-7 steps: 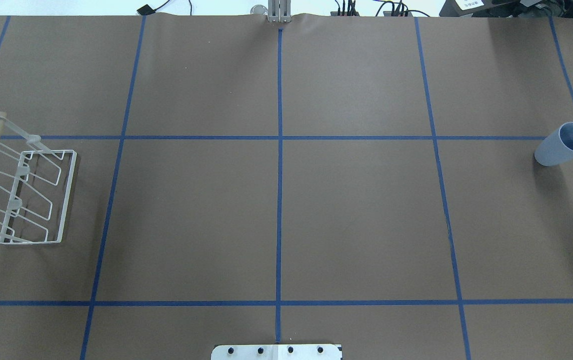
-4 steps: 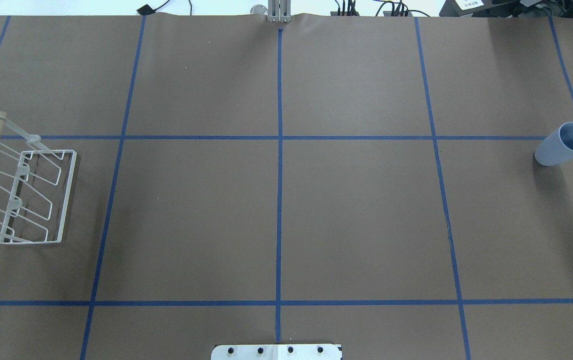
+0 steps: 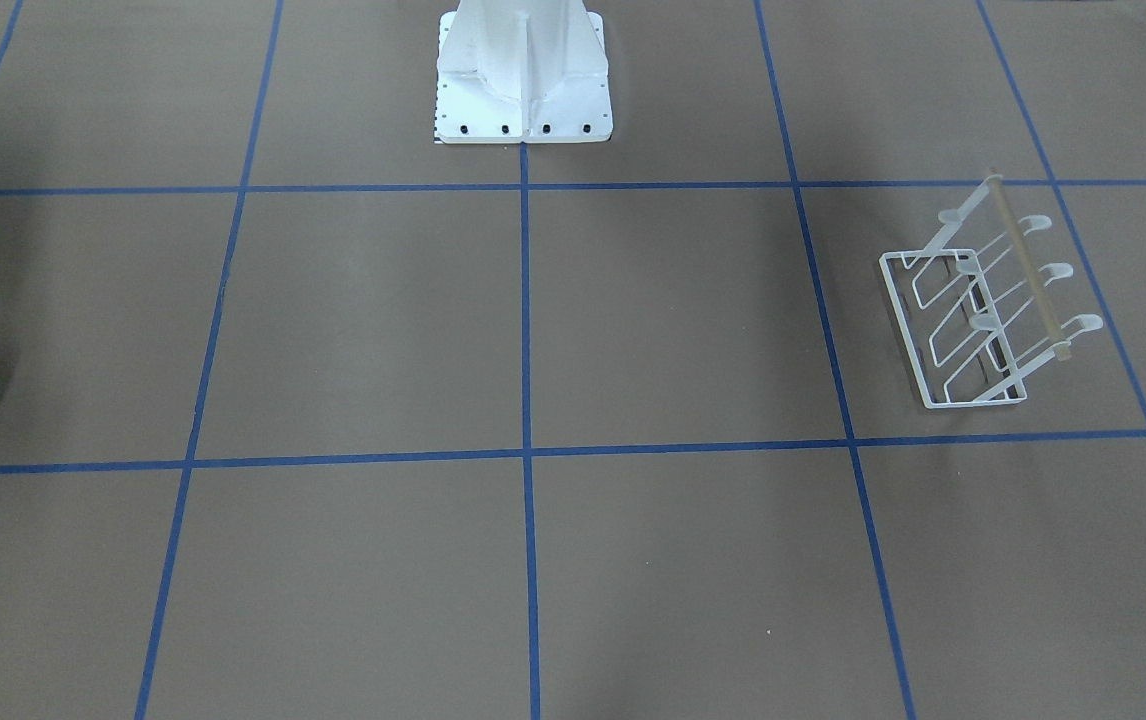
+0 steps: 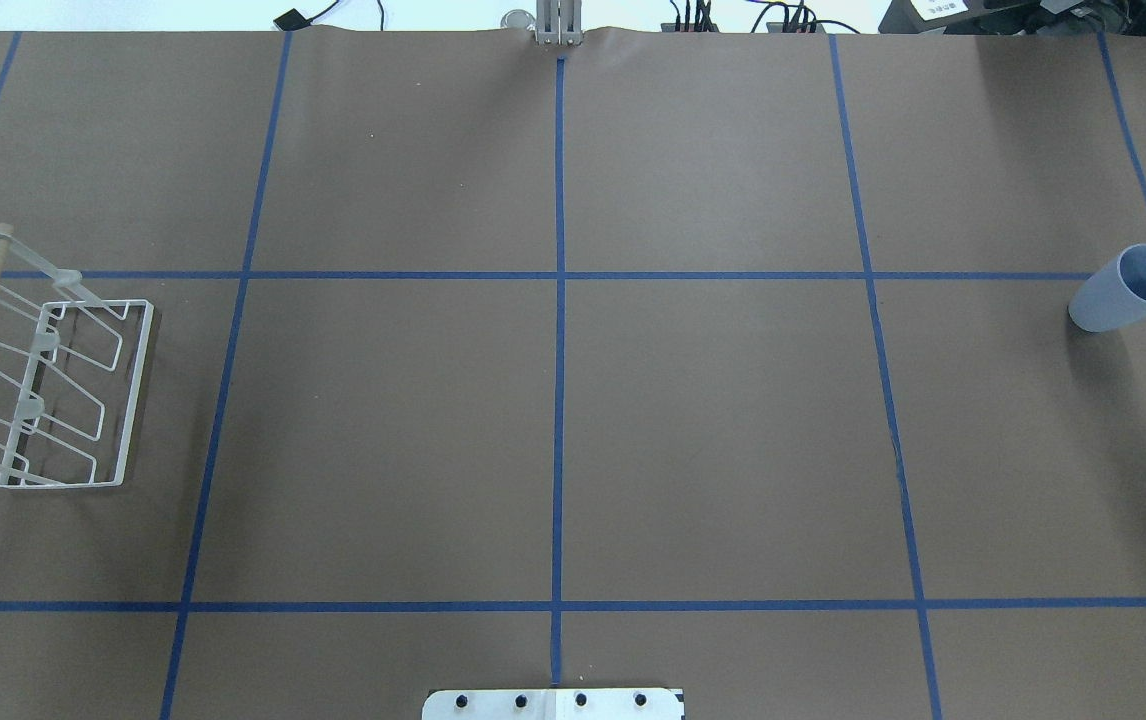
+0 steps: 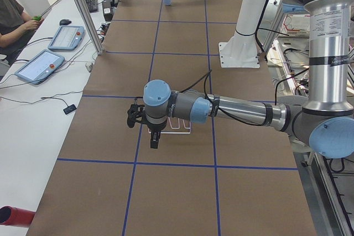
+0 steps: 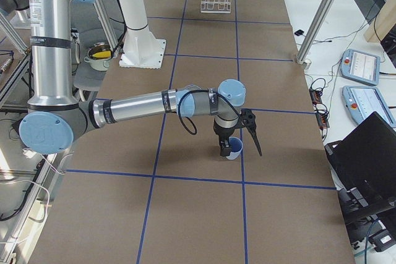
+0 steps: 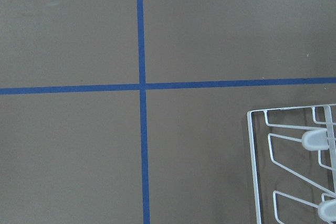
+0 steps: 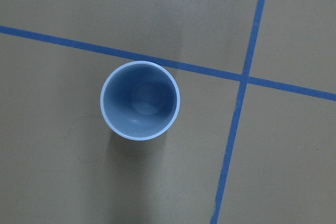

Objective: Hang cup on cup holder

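Two things matter, and they sit at opposite ends of the bench. The cup [image 4: 1128, 290] stands upright, mouth up, by the edge on the robot's right. The cup holder [image 4: 136, 390] sits against the left edge. The right gripper [image 6: 241, 148] hangs over the cup, and its wrist camera looks straight down into the mouth. The left gripper [image 5: 154, 139] hovers beside the cup holder. Both show only in the side views, and their fingers are apart. I judge this to be the approach to the pick, with nothing grasped yet. The next move calls for lowering onto the cup's wall, closing firmly, then carrying it across and inverting it over a peg [image 3: 981, 322].
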Controlling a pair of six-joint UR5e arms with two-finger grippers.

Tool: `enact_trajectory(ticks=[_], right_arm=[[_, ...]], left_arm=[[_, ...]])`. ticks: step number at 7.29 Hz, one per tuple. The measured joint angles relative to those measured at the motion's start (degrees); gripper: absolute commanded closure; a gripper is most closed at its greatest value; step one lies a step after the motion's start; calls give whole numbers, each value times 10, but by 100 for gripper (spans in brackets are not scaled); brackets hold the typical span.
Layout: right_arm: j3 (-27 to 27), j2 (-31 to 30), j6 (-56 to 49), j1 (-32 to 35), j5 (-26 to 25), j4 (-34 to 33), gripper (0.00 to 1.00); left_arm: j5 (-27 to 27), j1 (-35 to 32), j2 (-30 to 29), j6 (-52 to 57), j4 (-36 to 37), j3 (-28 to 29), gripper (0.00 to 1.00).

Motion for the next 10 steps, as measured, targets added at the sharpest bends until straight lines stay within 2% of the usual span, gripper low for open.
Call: enact_trajectory(ticks=[6,10], right_arm=[[-17,9,8,-14,-2,1,0],[-116,86,41,-22,25,2,0]], left_arm=[[-1,3,-1,1,-1,-8,2],[0,3,-1,3,-1,-8,2]])
